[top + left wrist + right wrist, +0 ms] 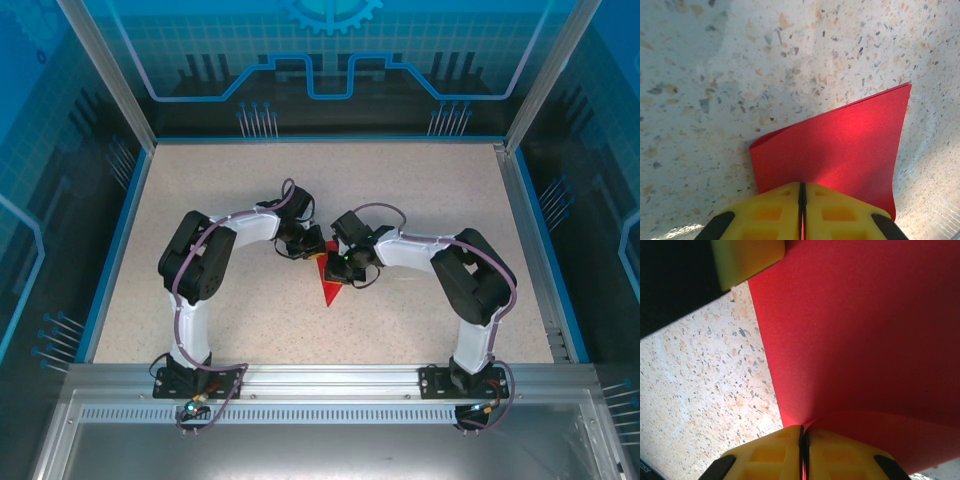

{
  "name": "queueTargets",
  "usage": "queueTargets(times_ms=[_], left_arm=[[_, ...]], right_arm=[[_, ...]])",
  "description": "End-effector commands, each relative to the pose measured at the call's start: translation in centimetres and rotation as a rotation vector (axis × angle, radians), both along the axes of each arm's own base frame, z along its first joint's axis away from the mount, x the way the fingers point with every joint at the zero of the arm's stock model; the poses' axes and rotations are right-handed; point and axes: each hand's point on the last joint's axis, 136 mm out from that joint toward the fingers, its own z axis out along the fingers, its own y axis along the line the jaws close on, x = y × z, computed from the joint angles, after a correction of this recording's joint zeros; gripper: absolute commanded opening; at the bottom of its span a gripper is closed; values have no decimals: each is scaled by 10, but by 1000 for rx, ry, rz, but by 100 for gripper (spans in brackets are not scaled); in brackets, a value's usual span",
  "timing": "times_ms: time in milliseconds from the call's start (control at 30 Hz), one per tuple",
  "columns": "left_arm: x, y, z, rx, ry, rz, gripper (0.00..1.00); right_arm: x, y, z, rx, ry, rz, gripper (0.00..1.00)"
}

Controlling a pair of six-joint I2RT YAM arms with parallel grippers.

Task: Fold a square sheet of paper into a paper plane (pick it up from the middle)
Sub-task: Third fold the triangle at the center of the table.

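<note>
The left hand (802, 192) has its yellow jaws pinched tight on the thin bright red paper sheet (840, 145). The right hand (804, 437) is clamped on the same paper. Folded to a point facing the arm bases, it rests between both hands at the middle of the speckled worktop (200, 200).

This looks like a robot lab cell. A speckled table (200, 320) stands inside an aluminium frame (105, 70) with blue see-through panels (330, 60) that carry a printed gear (332, 10) and circuit lines. The left arm (195, 265) and right arm (470, 275) are bolted to a metal rail (330, 380).
</note>
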Motion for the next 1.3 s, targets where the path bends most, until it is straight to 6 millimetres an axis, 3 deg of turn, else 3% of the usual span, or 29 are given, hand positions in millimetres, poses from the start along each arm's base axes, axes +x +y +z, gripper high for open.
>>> queueTargets(times_ms=[0,900,1267], left_arm=[[-4,-3,-3,18,19,-25,11],[-5,-4,-1,15,17,-29,10],[13,8,34,-1,-67,16,12]], right_arm=[[-4,-3,-11,-24,29,-8,11],[-5,-4,-21,-21,47,-26,12],[-11,-9,-30,-46,73,-23,27]])
